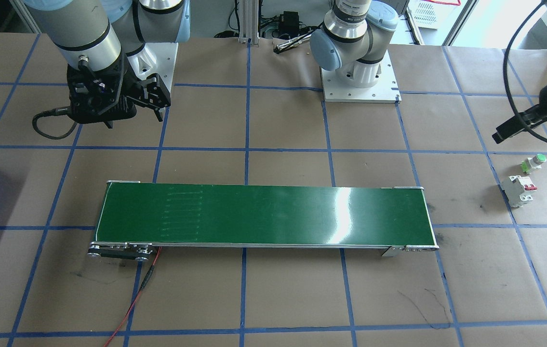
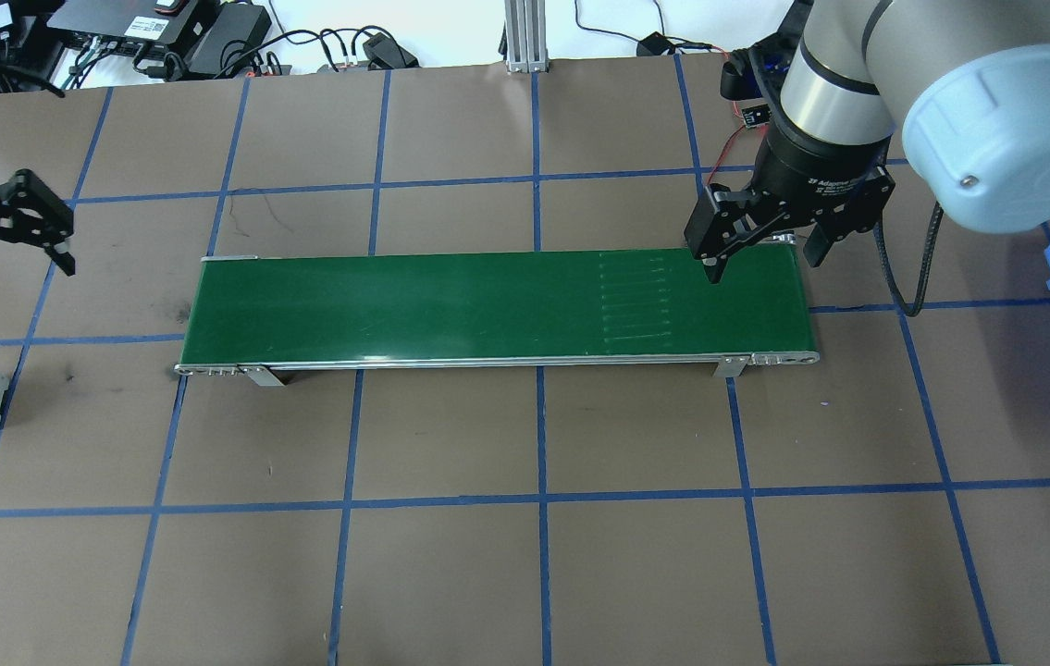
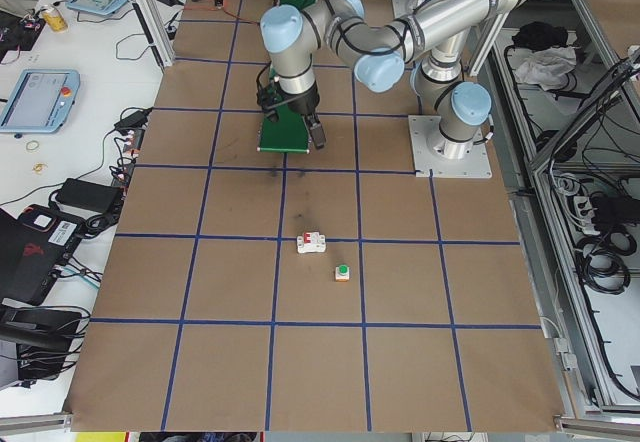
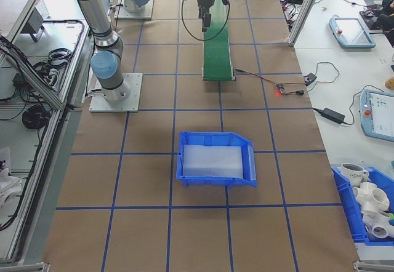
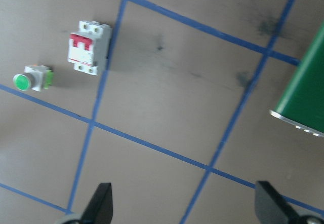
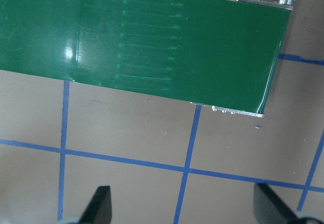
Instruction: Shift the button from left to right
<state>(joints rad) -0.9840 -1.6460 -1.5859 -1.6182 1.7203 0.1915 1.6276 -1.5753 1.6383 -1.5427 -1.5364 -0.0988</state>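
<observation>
On my screens: button stands upright on the tabletop, just beside the circuit breaker, past the conveyor belt's left end. Left end effector hovers above, fingers spread, holding nothing. Right end effector hangs over the belt's other end, open, empty.

Both arms hang raised, left pincer and right pincer spread wide, empty.

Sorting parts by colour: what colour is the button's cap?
Green, clearest in the left wrist view: button.
</observation>
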